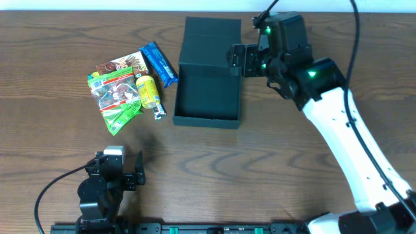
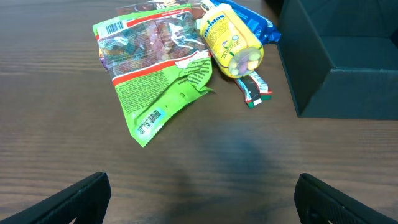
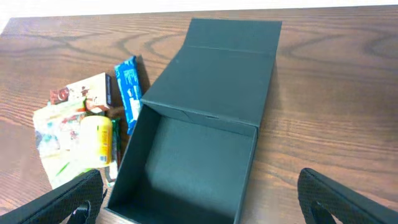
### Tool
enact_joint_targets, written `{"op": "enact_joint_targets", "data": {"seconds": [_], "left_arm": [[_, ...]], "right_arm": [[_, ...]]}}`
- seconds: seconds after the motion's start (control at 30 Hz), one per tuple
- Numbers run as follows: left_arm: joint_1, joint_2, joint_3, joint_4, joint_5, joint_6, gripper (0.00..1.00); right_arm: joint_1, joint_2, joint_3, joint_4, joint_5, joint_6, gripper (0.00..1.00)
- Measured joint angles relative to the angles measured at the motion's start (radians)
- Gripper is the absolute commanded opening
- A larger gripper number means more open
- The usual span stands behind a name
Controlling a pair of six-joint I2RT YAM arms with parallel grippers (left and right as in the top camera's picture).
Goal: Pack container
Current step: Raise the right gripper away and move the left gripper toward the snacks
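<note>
Container (image 1: 208, 97) at middle of desk (image 1: 273, 162), lid open, inside bare; snack packets (image 1: 123, 88) piled beside it, 0 packed; left tool (image 1: 121, 164) and right tool (image 1: 238, 60) both spread, holding nothing; all packing left.

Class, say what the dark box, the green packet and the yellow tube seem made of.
Box: probably matte card; flat creased lid, no shine. Green packet: glossy plastic film, crinkled and glinting. Yellow tube: likely clear plastic, sweets showing through.
</note>
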Motion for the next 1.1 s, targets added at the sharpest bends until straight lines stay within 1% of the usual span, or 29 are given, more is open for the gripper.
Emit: {"op": "enact_joint_targets", "data": {"seconds": [0.23, 0.33, 0.4, 0.5, 0.6, 0.67, 0.77, 0.87, 0.93, 1.0, 1.07, 1.1], "left_arm": [[0.000, 0.000, -0.001, 0.019, 0.003, -0.001, 0.95], [0.000, 0.000, -0.002, 0.043, 0.054, -0.037, 0.95], [0.000, 0.000, -0.002, 0.039, 0.126, -0.097, 0.95], [0.000, 0.000, -0.002, 0.056, 0.250, -0.223, 0.95], [0.000, 0.000, -0.004, 0.106, 0.312, -0.342, 0.95], [0.000, 0.000, -0.007, 0.168, 0.342, -0.409, 0.95], [0.000, 0.000, -0.007, 0.227, 0.372, -0.460, 0.96], [0.000, 0.014, 0.005, 0.204, 0.366, -0.465, 0.96], [0.000, 0.073, 0.063, 0.152, 0.329, -0.449, 0.96], [0.000, 0.145, 0.142, 0.090, 0.277, -0.426, 0.96], [0.000, 0.255, 0.265, 0.017, 0.187, -0.389, 0.96], [0.000, 0.302, 0.313, 0.004, 0.147, -0.370, 0.95]], "right_arm": [[0.004, 0.014, -0.004, -0.048, -0.014, -0.067, 0.99], [0.007, 0.014, -0.004, -0.075, -0.034, -0.113, 0.99], [0.014, 0.014, -0.004, -0.079, -0.044, -0.133, 0.99], [0.024, 0.014, -0.005, -0.083, -0.067, -0.166, 0.99], [0.025, 0.014, -0.005, -0.084, -0.077, -0.183, 0.99], [0.025, 0.014, -0.005, -0.084, -0.081, -0.187, 0.99], [0.025, 0.014, -0.005, -0.086, -0.085, -0.188, 0.99], [0.025, 0.014, -0.005, -0.085, -0.085, -0.200, 0.99], [0.025, 0.014, -0.005, -0.085, -0.086, -0.214, 0.99], [0.025, 0.014, -0.005, -0.082, -0.085, -0.219, 0.99], [0.025, 0.014, -0.005, -0.074, -0.084, -0.232, 0.99], [0.025, 0.014, -0.006, -0.071, -0.085, -0.244, 0.99]]}}
